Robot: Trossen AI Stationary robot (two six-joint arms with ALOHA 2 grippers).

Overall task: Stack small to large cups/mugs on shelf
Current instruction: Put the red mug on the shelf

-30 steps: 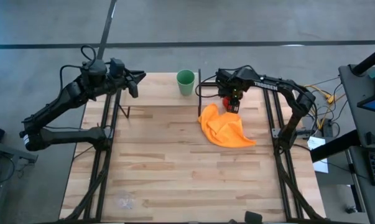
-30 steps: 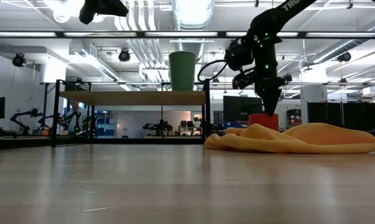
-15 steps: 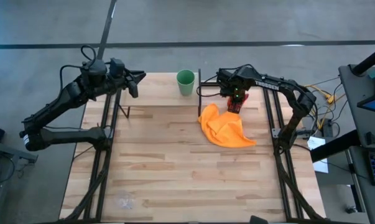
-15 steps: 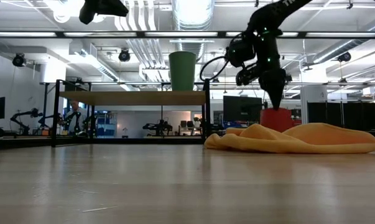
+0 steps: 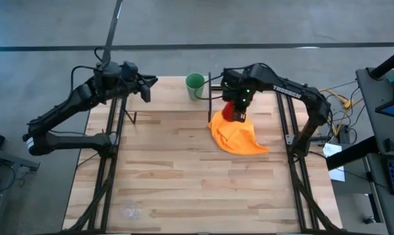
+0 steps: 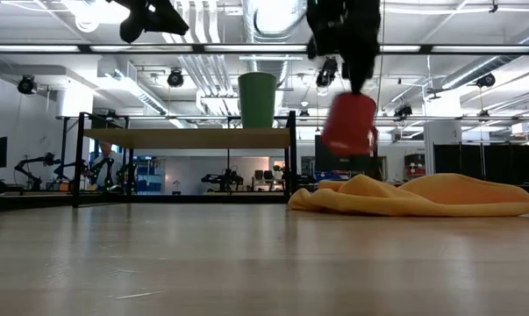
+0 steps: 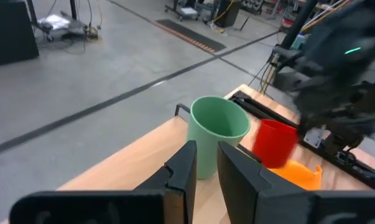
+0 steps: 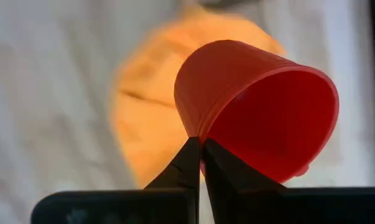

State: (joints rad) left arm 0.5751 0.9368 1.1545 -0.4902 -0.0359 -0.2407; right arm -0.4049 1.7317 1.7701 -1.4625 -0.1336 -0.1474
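My right gripper [image 6: 356,81] is shut on the red mug [image 6: 350,123], which hangs in the air above the far edge of the orange cloth [image 5: 239,134], just right of the shelf [image 6: 185,138]. The green cup [image 5: 195,83] stands upright on its base at the shelf's right end. The clear glass cup [image 5: 130,210] is on the table near its near left corner. My left gripper [image 7: 206,163] hovers empty above the shelf, left of the green cup, with only a narrow gap between its fingers. My right gripper pinches the red mug's rim [image 8: 196,134], one finger inside the mouth and one outside the wall. The fingers come from above, pointing down. The mug is lifted clear and hangs tilted below them, its mouth [image 8: 274,118] facing up toward the wrist.
Thin black posts [image 6: 291,154] frame the shelf's right end, close beside the hanging mug. The orange cloth [image 6: 413,195] lies bunched on the table's far right part. Bare plank tabletop [image 5: 183,176] stretches across the middle and near side.
My right gripper has taken hold of the red mug, which stood on the table behind the cloth, and has raised it and carried it toward the shelf. The mug is now clear of the table and tilted. My left gripper has edged toward the table's right.
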